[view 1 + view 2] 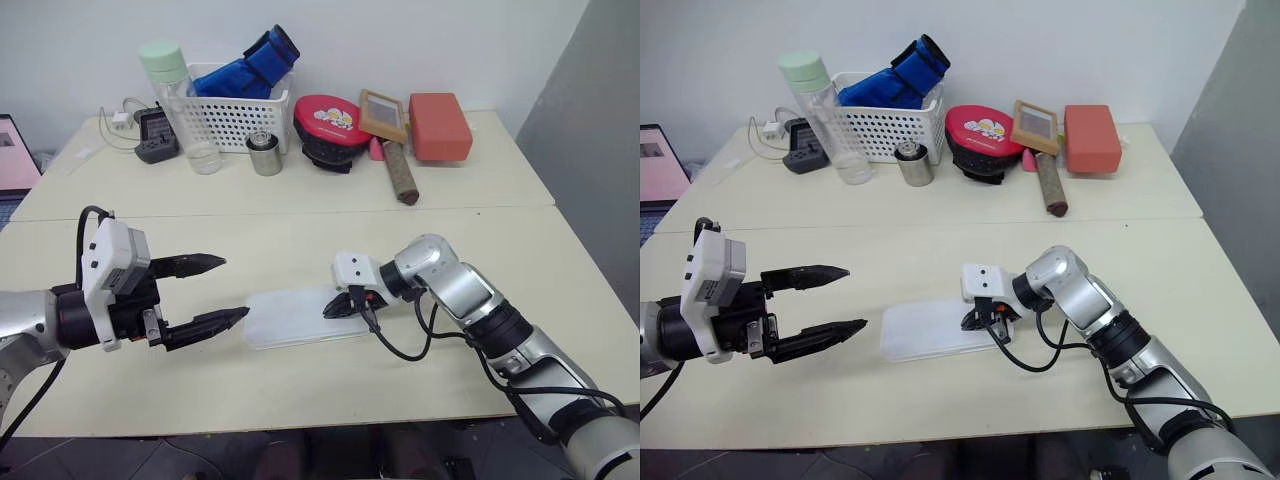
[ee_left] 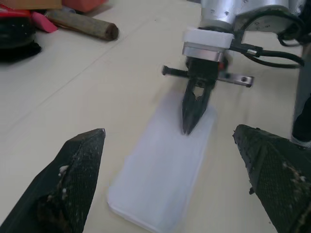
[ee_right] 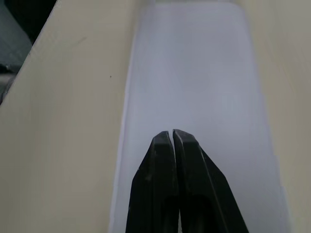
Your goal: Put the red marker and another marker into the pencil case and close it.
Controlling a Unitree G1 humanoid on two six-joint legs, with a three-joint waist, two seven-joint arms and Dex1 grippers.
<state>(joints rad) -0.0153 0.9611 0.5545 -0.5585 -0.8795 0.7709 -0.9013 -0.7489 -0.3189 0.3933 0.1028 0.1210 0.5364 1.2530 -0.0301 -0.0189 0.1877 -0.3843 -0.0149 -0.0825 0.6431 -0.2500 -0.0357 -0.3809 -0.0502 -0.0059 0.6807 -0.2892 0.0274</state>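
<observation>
The pencil case (image 1: 290, 320) lies flat on the near table with its lid down, a white translucent box. My right gripper (image 1: 331, 309) is shut, and its tips rest on the case's lid at its right end; the right wrist view shows the closed fingers (image 3: 160, 184) over the lid (image 3: 194, 73). My left gripper (image 1: 236, 288) hovers open to the left of the case, pointing at it, with nothing between its fingers (image 2: 77, 165). The red marker and the other marker are out of view.
Along the far table stand a white mesh basket (image 1: 240, 118) with a blue item, a clear bottle (image 1: 182, 105), a metal can (image 1: 265, 153), a red round case (image 1: 332, 125), a framed board (image 1: 385, 113), a red-orange block (image 1: 440, 127) and a brown roll (image 1: 400, 172). A laptop (image 1: 15, 150) sits at the far left.
</observation>
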